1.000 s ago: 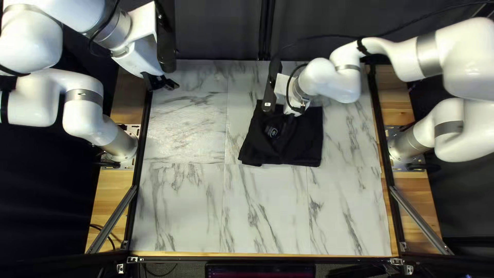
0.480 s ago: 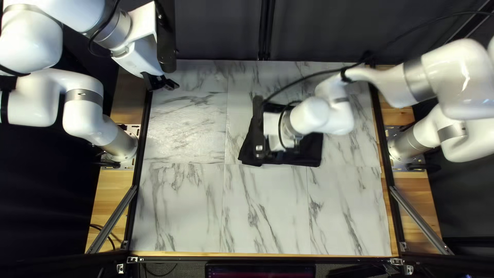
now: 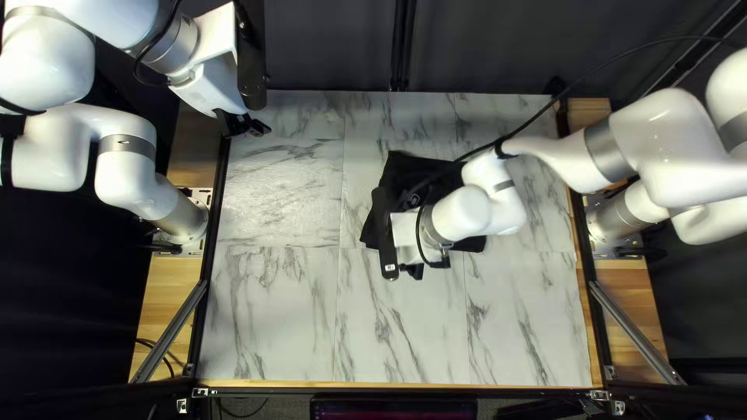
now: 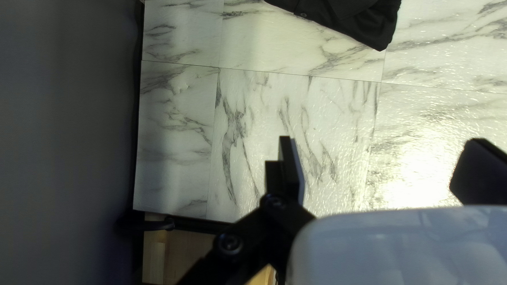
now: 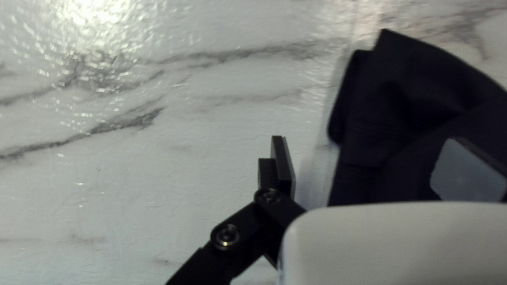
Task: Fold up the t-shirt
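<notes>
The black t-shirt [image 3: 419, 166] lies folded into a compact bundle on the table, partly hidden by my right arm. My right gripper [image 3: 412, 271] is over its near edge in the top left view. In the right wrist view, my right gripper [image 5: 372, 168] stands open: one finger is over bare tabletop, the other over the dark cloth [image 5: 401, 111], holding nothing. My left gripper [image 3: 250, 125] is raised at the table's far left corner. The left wrist view shows my left gripper [image 4: 383, 169] open over tabletop, with a corner of the t-shirt [image 4: 364, 21] well ahead of it.
The marble-patterned tabletop [image 3: 280, 311] extends left of and nearer than the cloth. A dark frame rail [image 3: 212, 257] runs along the left side. My right arm's cable [image 3: 591, 71] arches over the far right part of the table.
My right arm has swung from the t-shirt's far part toward the table's near edge, uncovering the cloth's far side. The left arm and the t-shirt look unmoved.
</notes>
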{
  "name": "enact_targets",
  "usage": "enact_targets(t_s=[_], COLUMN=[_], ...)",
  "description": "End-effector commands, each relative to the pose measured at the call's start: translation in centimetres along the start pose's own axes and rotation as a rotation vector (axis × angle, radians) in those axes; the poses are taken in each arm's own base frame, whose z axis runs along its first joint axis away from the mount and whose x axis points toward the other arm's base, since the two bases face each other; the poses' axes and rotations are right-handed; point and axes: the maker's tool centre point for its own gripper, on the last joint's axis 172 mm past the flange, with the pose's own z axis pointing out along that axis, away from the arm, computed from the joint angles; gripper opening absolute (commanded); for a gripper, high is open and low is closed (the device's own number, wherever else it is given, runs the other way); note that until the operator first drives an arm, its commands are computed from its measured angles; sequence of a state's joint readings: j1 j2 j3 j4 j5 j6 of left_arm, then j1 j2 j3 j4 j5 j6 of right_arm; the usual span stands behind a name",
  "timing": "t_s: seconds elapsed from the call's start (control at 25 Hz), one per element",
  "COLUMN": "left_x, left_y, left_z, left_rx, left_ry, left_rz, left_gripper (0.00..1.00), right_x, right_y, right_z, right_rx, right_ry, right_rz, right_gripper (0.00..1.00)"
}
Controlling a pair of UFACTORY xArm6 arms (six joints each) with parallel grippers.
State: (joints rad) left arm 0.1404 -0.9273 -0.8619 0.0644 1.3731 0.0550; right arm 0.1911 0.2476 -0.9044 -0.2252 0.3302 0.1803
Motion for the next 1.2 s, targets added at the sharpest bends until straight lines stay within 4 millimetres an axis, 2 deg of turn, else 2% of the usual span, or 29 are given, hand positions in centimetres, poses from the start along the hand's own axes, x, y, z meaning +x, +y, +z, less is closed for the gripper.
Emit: enact_targets(t_s=[0.04,0.28,0.72,0.76,0.8,0.84,0.88,0.96,1.0,1.2], left_x=[0.0,0.0,0.0,0.0,0.0,0.0,0.0,0.0,0.0,0.0], left_y=[0.0,0.0,0.0,0.0,0.0,0.0,0.0,0.0,0.0,0.0], left_z=[0.0,0.0,0.0,0.0,0.0,0.0,0.0,0.0,0.0,0.0], left_rx=[0.0,0.0,0.0,0.0,0.0,0.0,0.0,0.0,0.0,0.0], left_ry=[0.0,0.0,0.0,0.0,0.0,0.0,0.0,0.0,0.0,0.0], left_rz=[0.0,0.0,0.0,0.0,0.0,0.0,0.0,0.0,0.0,0.0], left_gripper=[1.0,1.0,1.0,1.0,1.0,1.0,1.0,1.0,1.0,1.0], right_x=[-0.6,-1.9,-2.2,-2.2,-2.2,-2.2,-2.2,-2.2,-2.2,-2.3], right_y=[-0.2,1.3,3.4,3.4,3.4,3.5,3.5,3.4,3.4,3.3], right_z=[1.5,3.2,3.5,3.5,3.5,3.4,3.4,3.3,3.3,3.6], right_rx=[0.025,0.052,0.06,0.06,0.059,0.059,0.058,0.056,0.056,0.057], right_ry=[-0.022,-0.052,-0.07,-0.07,-0.07,-0.07,-0.069,-0.068,-0.069,-0.075], right_rz=[-0.026,-0.024,-0.015,-0.014,-0.012,-0.011,-0.009,-0.008,-0.007,-0.007], right_gripper=[1.0,1.0,1.0,0.96,0.87,0.73,0.47,0.12,0.05,0.0])
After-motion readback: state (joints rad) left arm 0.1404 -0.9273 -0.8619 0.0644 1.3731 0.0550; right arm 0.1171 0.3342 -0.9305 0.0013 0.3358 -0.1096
